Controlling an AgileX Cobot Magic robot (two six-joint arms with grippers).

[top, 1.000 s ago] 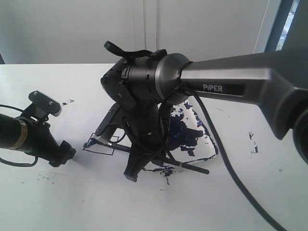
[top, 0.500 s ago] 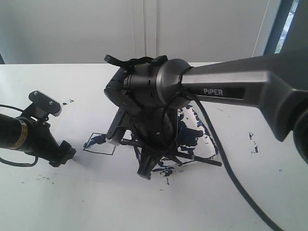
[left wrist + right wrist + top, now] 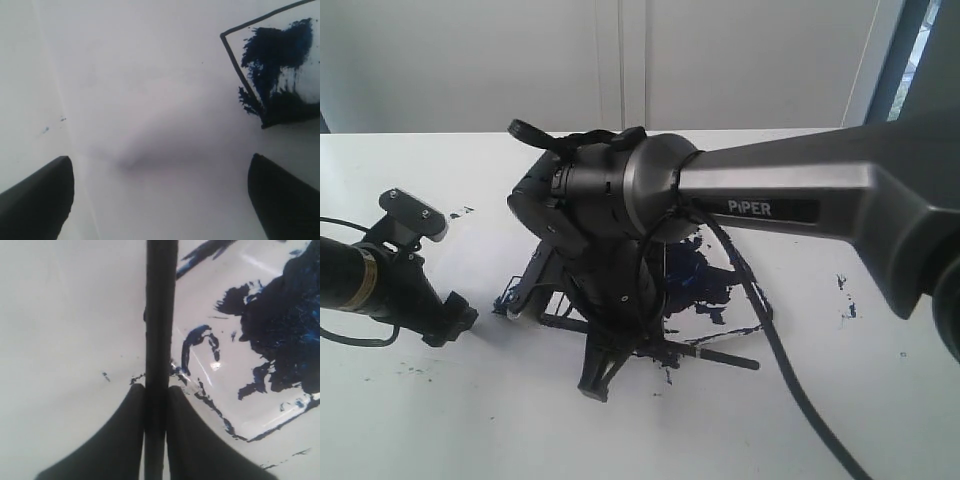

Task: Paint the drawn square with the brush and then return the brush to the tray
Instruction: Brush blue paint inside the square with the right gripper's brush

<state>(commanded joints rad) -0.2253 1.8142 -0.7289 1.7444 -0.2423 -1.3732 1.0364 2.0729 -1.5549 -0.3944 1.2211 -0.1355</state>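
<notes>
Clearly, the right gripper (image 3: 156, 390) clenched the thin black brush (image 3: 161, 315).
Only its wrist view showed this grip; the glossy, blue-smeared tray (image 3: 235, 407) lay beside those fingers, while the left gripper (image 3: 160, 195) stood spread, the drawn square (image 3: 280, 65) beyond its fingertips.

Ext cam looks across the table (image 3: 440, 420) from slightly above, toward the wall (image 3: 470, 60). The right arm (image 3: 800, 190) sits close to the lens, mid-frame. Your L wrist cam looks down past the left gripper (image 3: 160, 157), near the paper, w/ the square (image 3: 272, 75) at frame edge. R wrist cam is v. close over the tray (image 3: 230, 365) & brush (image 3: 161, 315). Ext shares all three, partly hidden.
</notes>
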